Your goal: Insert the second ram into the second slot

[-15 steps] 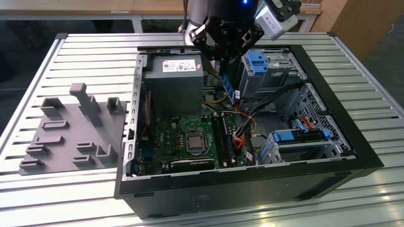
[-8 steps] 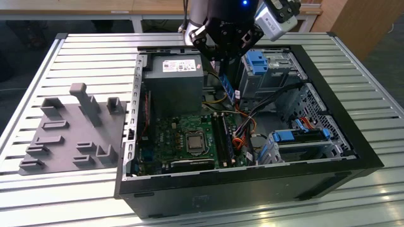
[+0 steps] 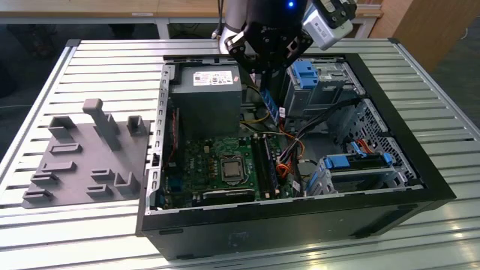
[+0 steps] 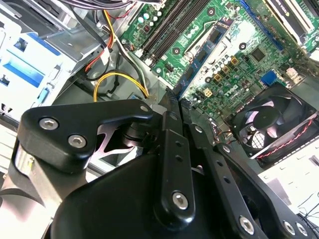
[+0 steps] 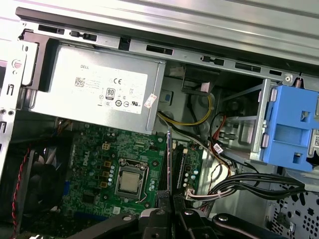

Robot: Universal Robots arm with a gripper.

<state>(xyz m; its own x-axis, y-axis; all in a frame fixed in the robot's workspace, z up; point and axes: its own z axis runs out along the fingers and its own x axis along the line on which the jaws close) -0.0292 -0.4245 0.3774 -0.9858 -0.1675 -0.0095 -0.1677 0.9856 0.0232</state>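
The ram (image 4: 205,49) is a thin blue board stick with dark chips, gripped at one end by the claw (image 4: 180,102). It hangs clear of the long dark slots (image 4: 168,28), seated in none.

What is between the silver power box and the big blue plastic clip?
Loose cables, in the first wrist view: a looping yellow cable and thin red and black wires lie between the power box and the blue clip.
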